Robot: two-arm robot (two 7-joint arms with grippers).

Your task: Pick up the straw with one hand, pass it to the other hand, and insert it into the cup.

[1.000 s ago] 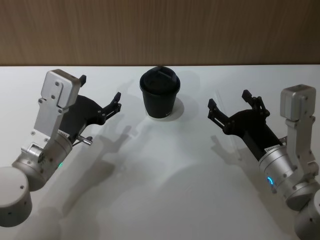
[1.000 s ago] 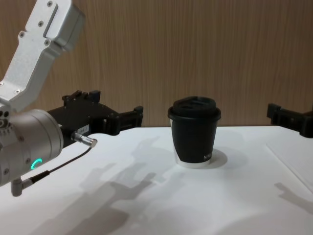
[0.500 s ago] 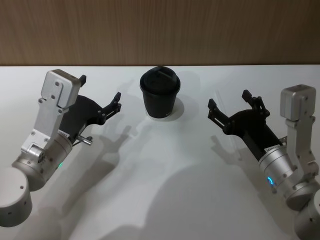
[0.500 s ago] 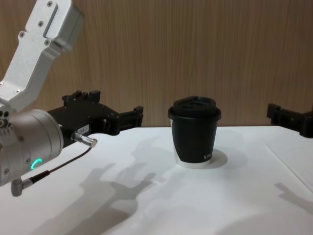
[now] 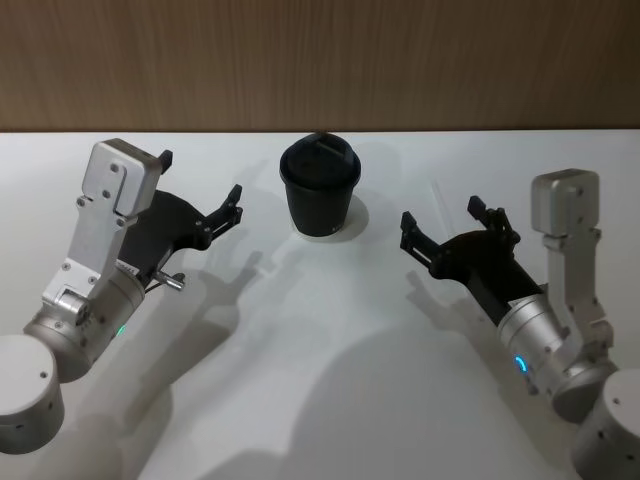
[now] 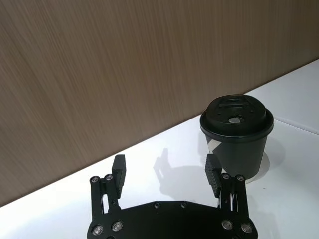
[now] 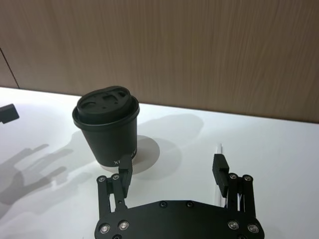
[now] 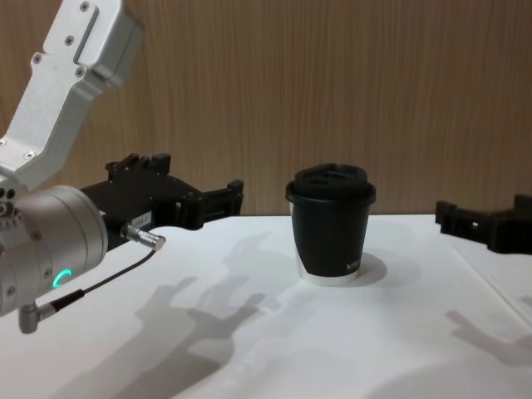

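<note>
The black cup [image 5: 320,186] with its domed lid stands upright at the middle back of the white table [image 5: 300,380]; it also shows as cup [image 8: 331,223]. The white straw [image 7: 220,148] lies flat on the table to the cup's right, and its end shows just past one finger of my right gripper [image 7: 172,167]. That right gripper [image 5: 445,216] hovers open and holds nothing, right of the cup and above the straw. My left gripper [image 5: 200,180] hangs open and holds nothing to the left of the cup, pointing toward it; it also shows as left gripper [image 6: 165,167].
A wooden wall [image 5: 320,60] runs along the table's far edge. A thin black cable [image 8: 108,278] hangs off my left wrist. The cup sits on a pale base rim [image 8: 332,274].
My right gripper has shifted left toward the cup and now reaches farther into the chest view. The left arm, cup and straw have stayed still.
</note>
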